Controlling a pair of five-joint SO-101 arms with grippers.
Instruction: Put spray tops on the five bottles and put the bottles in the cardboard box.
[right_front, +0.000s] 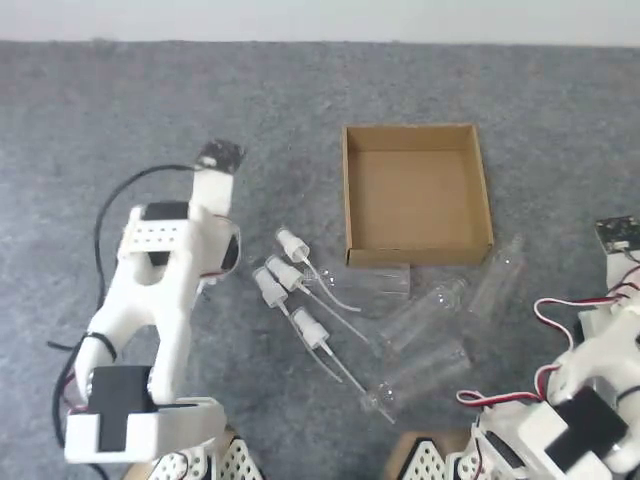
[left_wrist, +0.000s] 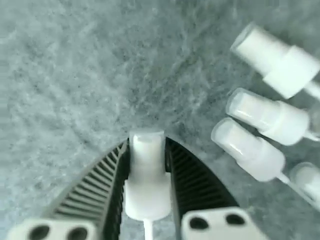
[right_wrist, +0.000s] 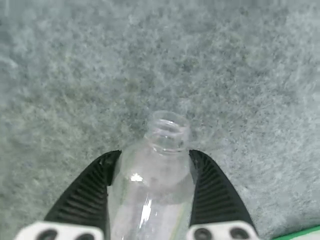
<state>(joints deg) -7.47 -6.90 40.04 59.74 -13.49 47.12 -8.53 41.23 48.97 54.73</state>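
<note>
In the left wrist view my left gripper (left_wrist: 146, 145) is shut on a white spray top (left_wrist: 147, 182), held just above the grey carpet. Beside it lie other loose spray tops (left_wrist: 260, 150); in the high view these spray tops (right_front: 285, 272) form a row in the middle. My right gripper (right_wrist: 152, 160) is shut on a clear bottle (right_wrist: 160, 172) whose open neck points away from the wrist and carries no top. Several clear bottles (right_front: 430, 312) lie on the carpet in front of the open cardboard box (right_front: 415, 195), which holds nothing.
The left arm (right_front: 165, 270) stands over the carpet left of the spray tops. The right arm (right_front: 600, 400) sits at the near right corner. Cables trail from both arm bases. Bare carpet stretches behind and to the left of the box.
</note>
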